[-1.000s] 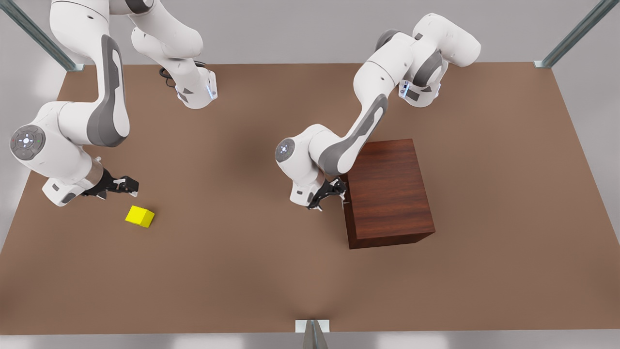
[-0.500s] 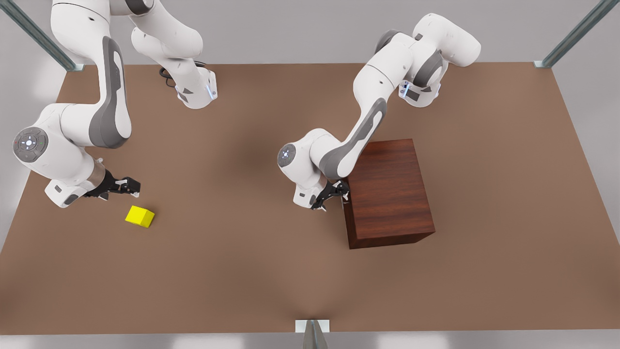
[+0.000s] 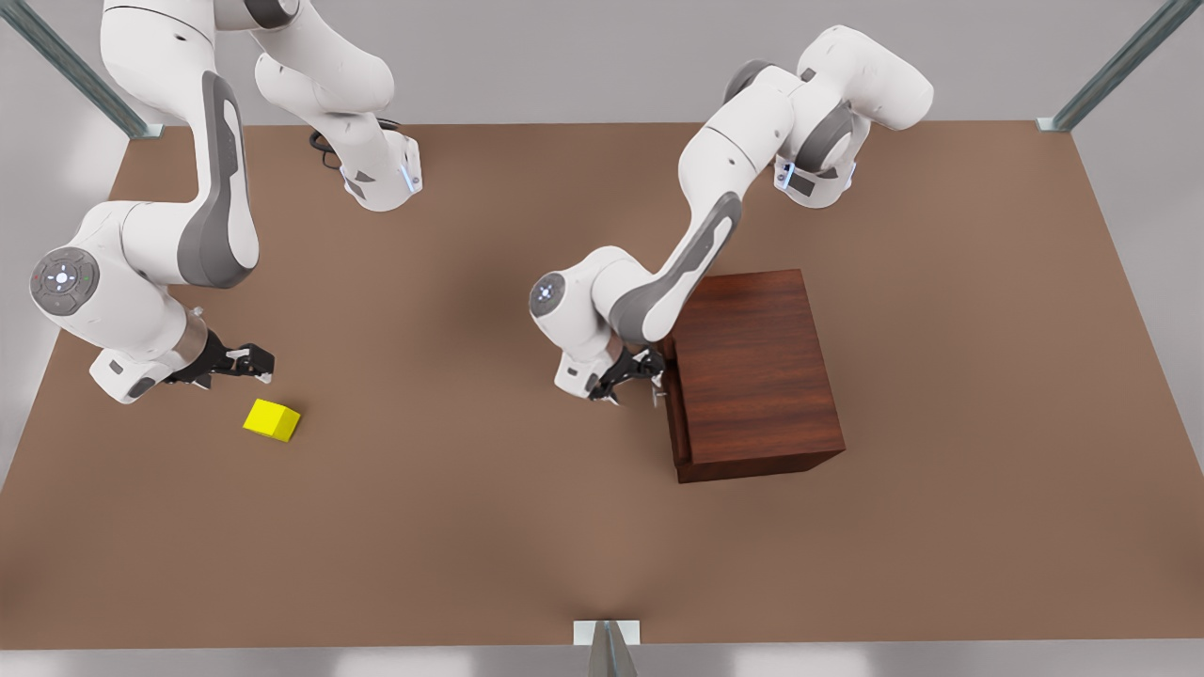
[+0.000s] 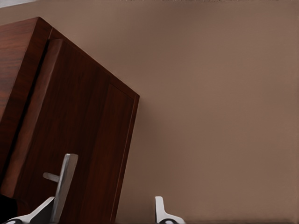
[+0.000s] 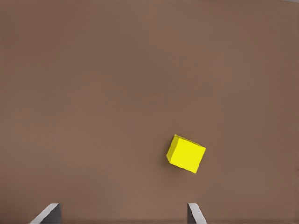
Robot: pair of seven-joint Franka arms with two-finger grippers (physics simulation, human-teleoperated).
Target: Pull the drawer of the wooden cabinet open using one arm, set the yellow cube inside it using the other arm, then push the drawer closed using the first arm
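Meanwhile, the left claw sits at the wooden cabinet, its spread fingers flanking the silver handle of the drawer, which juts slightly from the cabinet's front. Well apart from the cabinet, the right claw hovers released beside the yellow cube on the brown surface.

One yellow cube, one wooden cabinet with one drawer, two arms, one worktop.

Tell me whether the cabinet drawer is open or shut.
Slightly open: the drawer front juts from the cabinet, with the left gripper at its handle.
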